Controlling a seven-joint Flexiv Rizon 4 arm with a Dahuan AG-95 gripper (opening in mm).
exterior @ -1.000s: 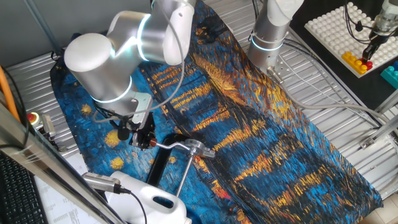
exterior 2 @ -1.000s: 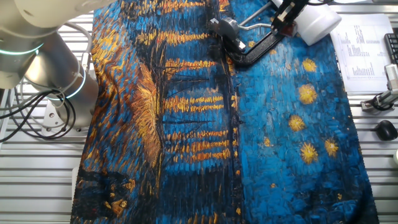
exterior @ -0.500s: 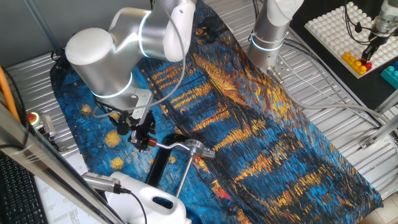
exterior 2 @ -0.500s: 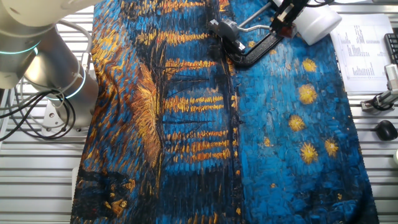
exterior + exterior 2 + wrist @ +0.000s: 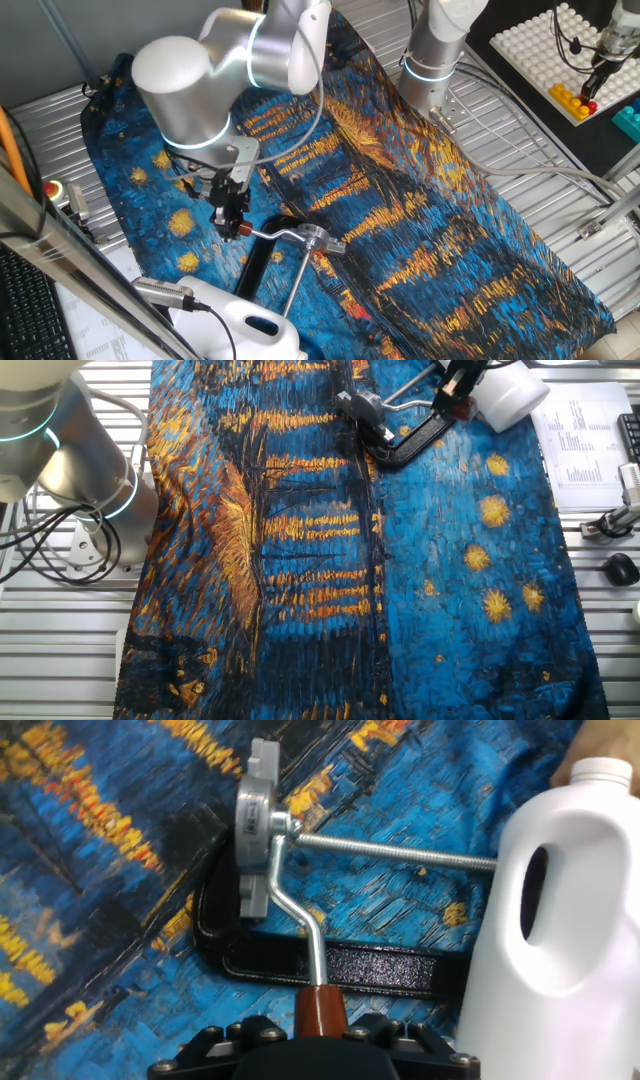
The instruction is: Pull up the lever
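At the near-left edge of the table (image 5: 560, 150), over a blue-and-gold painted cloth (image 5: 420, 230): end effector (image 5: 231, 214) at the lever (image 5: 272, 234), open at its dark-red knob (image 5: 320, 1010). In the hand view, knob between the black fingers (image 5: 215, 1045) at the bottom edge, thin silver shaft rising from it with a bend to the silver pivot hub (image 5: 255, 830). Long threaded rod (image 5: 395, 852) running from the hub toward a white plastic jug (image 5: 560, 910), passing behind it. Black clamp frame (image 5: 330, 960) lying flat on the cloth beneath lever and rod. In the other fixed view, same assembly at the top edge: hub (image 5: 360, 405), black frame (image 5: 410, 445), end effector (image 5: 455, 388) at the knob, jug (image 5: 505, 395) just beside. Second robot base (image 5: 435, 60) standing at the far side of the cloth; white peg board with coloured bricks (image 5: 560, 50) well apart, at the right.
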